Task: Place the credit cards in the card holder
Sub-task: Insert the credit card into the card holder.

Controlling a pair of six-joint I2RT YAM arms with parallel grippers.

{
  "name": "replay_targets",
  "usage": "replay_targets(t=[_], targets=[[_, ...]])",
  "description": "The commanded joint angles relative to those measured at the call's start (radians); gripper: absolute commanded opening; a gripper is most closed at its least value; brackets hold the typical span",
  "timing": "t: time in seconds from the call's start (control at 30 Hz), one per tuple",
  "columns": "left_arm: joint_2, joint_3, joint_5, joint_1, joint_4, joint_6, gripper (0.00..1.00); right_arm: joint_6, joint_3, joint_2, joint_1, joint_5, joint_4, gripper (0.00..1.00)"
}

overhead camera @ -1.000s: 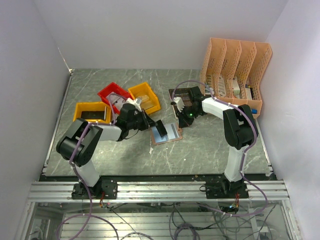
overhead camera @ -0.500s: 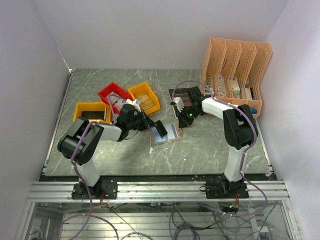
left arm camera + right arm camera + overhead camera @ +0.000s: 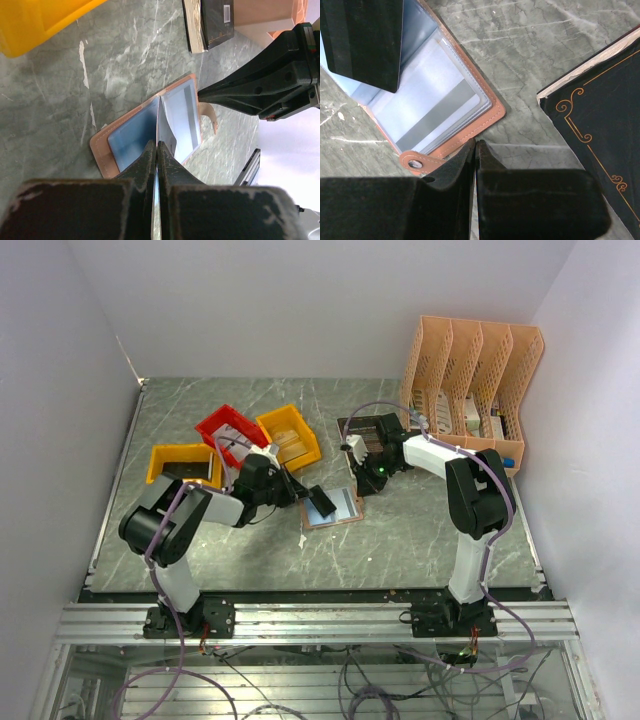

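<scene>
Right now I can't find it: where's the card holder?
Top view: the card holder lies open mid-table, between the left gripper and the right gripper, near the black book.

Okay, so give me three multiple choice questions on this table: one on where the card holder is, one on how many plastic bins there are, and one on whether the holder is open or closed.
1. Where does the card holder lie?
A. in the file rack
B. on the table, between the left gripper and the right gripper
C. on top of the black book

2. How many plastic bins stand on the table?
A. two
B. three
C. five

3. What state is the card holder in?
A. snapped shut
B. folded and standing upright
C. lying open

Answers:
1 B: it lies flat on the table, with the left gripper holding a credit card over it.
2 B: two are yellow and one is red.
3 C: its clear pockets face up and the snap tab is unfastened.
</scene>
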Motion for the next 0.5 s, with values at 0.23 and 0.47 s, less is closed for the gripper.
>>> replay_targets(t=[0.23,0.47], targets=[[-0.011,-0.025,-0.06,-0.01,0.022,0.0,0.07,-0.005,0.019,0.024,0.006,-0.013,-0.009,0.03],[0.026,-0.017,-0.028,-0.011,0.077,-0.022,0.07,-0.006,0.019,0.021,0.006,-0.015,-0.01,0.03]])
